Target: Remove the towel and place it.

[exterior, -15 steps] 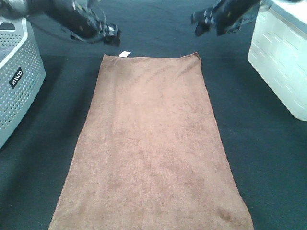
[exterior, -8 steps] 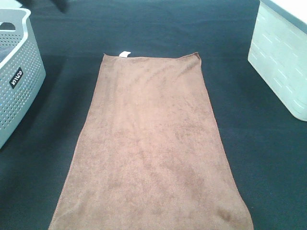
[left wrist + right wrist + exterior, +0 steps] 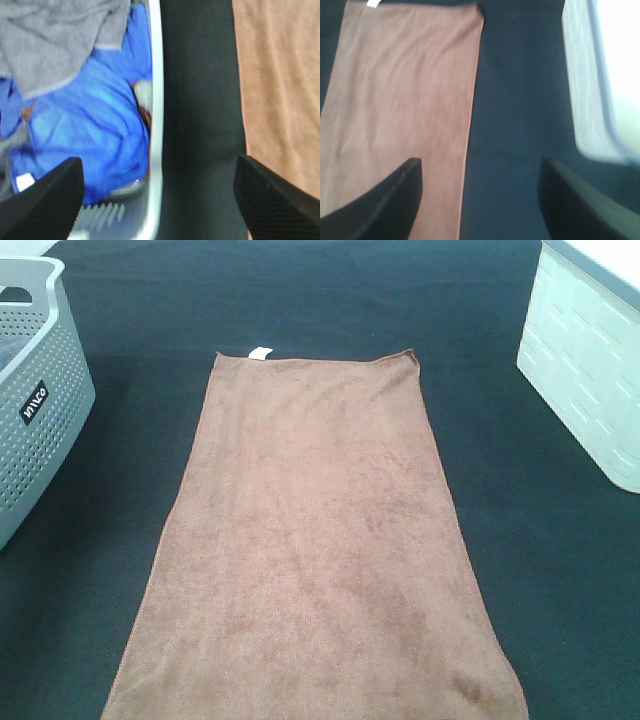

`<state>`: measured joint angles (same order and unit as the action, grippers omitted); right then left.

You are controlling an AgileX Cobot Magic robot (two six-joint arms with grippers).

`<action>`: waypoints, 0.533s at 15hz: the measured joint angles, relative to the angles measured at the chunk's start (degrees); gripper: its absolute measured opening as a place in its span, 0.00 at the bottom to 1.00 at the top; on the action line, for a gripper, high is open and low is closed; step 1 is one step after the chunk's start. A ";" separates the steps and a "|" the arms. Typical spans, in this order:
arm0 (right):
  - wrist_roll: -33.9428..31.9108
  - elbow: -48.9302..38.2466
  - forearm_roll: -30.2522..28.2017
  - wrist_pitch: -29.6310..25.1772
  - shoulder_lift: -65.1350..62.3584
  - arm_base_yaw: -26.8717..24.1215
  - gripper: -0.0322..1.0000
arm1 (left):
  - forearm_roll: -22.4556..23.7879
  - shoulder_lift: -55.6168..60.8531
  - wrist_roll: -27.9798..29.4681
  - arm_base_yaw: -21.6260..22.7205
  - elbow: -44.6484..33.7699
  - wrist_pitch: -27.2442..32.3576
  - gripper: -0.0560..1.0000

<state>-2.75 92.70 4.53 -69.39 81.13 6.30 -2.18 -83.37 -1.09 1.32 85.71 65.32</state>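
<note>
The brown towel (image 3: 315, 540) lies flat and spread out on the black table cloth, its small white tag (image 3: 260, 353) at the far short edge. Neither arm shows in the exterior high view. My left gripper (image 3: 160, 200) is open and empty, hanging over the basket rim and the black cloth, with the towel (image 3: 280, 85) off to one side. My right gripper (image 3: 480, 200) is open and empty, high above the towel's long edge (image 3: 405, 85) and the black cloth.
A grey perforated laundry basket (image 3: 40, 410) stands at the left edge; the left wrist view shows blue and grey clothes (image 3: 85, 115) inside it. A white bin (image 3: 590, 360) stands at the right, seen also in the right wrist view (image 3: 595, 85).
Both arms, which were over the towel's far edge a second ago, have pulled back out of the exterior high view. The towel has not moved.
</note>
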 joint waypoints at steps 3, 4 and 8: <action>0.00 -16.50 0.06 -0.40 -19.60 0.00 0.62 | 0.00 20.68 0.52 0.00 -16.96 -4.81 0.78; 0.00 -21.03 0.06 -0.52 -25.21 0.00 0.62 | 0.00 26.41 0.63 0.00 -20.91 -5.21 0.78; 0.00 -33.00 0.06 -0.63 -47.27 0.00 0.62 | 0.57 47.56 1.38 0.00 -31.00 -4.93 0.78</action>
<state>-2.75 59.70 4.58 -70.02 33.86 6.30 -1.60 -35.81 0.29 1.32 54.72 60.39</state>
